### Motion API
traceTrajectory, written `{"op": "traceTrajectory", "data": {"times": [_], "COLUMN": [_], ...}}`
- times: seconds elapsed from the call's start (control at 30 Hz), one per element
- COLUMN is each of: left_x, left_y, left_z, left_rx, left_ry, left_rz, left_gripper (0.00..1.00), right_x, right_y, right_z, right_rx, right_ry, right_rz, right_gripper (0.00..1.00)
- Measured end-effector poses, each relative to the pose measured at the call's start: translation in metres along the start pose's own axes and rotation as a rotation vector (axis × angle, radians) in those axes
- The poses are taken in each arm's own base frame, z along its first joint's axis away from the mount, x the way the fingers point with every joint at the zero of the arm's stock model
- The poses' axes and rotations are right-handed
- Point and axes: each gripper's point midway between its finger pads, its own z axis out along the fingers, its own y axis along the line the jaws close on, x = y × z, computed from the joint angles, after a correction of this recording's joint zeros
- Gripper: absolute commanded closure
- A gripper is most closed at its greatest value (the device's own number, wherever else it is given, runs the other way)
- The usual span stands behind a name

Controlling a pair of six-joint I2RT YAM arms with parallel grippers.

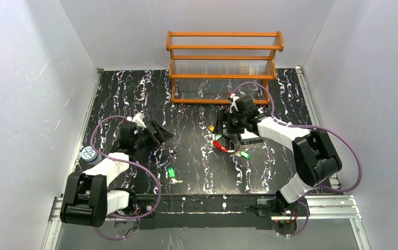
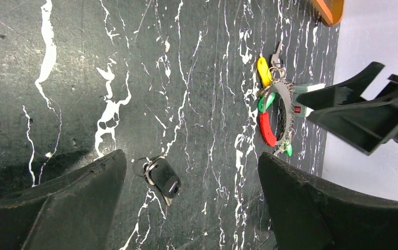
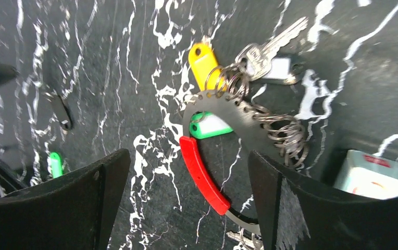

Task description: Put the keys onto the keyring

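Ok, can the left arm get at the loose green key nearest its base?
Probably yes. The green key lies alone on bare table, a little nearer the base than the open jaws of the left arm. Nothing covers or crowds it, and the right arm is away over the keyring.

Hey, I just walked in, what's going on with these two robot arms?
They are working on putting keys on the keyring, which lies flat on the table. Both grippers are open and hold nothing: the right gripper is over the keyring, where a yellow key and a green key sit by its metal rings; the left gripper is by a black key. A second green key lies loose, apart.
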Motion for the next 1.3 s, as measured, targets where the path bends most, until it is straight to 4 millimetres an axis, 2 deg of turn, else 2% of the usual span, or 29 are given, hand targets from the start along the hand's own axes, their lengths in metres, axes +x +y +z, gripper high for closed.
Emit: {"op": "traceTrajectory", "data": {"times": [0.27, 0.5, 0.73, 0.83, 0.93, 1.1, 1.2, 1.3], "left_x": [-0.007, -0.028, -0.025, -0.017, 0.001, 0.033, 0.038, 0.052], "left_y": [-0.006, -0.011, -0.003, 0.002, 0.013, 0.027, 0.013, -0.001], "left_z": [-0.025, -0.048, -0.051, -0.044, -0.033, -0.019, -0.014, -0.008], "left_rx": [-0.03, -0.103, -0.143, -0.132, -0.123, -0.094, -0.047, -0.015], "left_ry": [-0.068, -0.169, -0.167, -0.138, -0.082, -0.007, 0.005, 0.045], "left_rz": [0.061, 0.111, 0.097, 0.074, 0.022, -0.084, -0.067, -0.026], "left_gripper": [0.02, 0.02, 0.02, 0.02, 0.09, 0.18, 0.18, 0.21], "right_x": [0.055, 0.081, 0.131, 0.145, 0.134, 0.094, 0.073, 0.069], "right_y": [0.016, 0.044, 0.116, 0.135, 0.14, 0.141, 0.121, 0.085], "right_z": [0.021, 0.028, 0.029, 0.021, 0.012, -0.008, -0.017, -0.018], "right_rx": [0.063, 0.016, -0.203, -0.274, -0.289, -0.304, -0.281, -0.212], "right_ry": [0.162, 0.239, 0.379, 0.417, 0.385, 0.268, 0.206, 0.197], "right_rz": [-0.126, -0.208, -0.326, -0.344, -0.341, -0.309, -0.245, -0.155], "right_gripper": [0.1, 0.1, 0.08, 0.06, 0.06, 0.07, 0.08, 0.09]}}
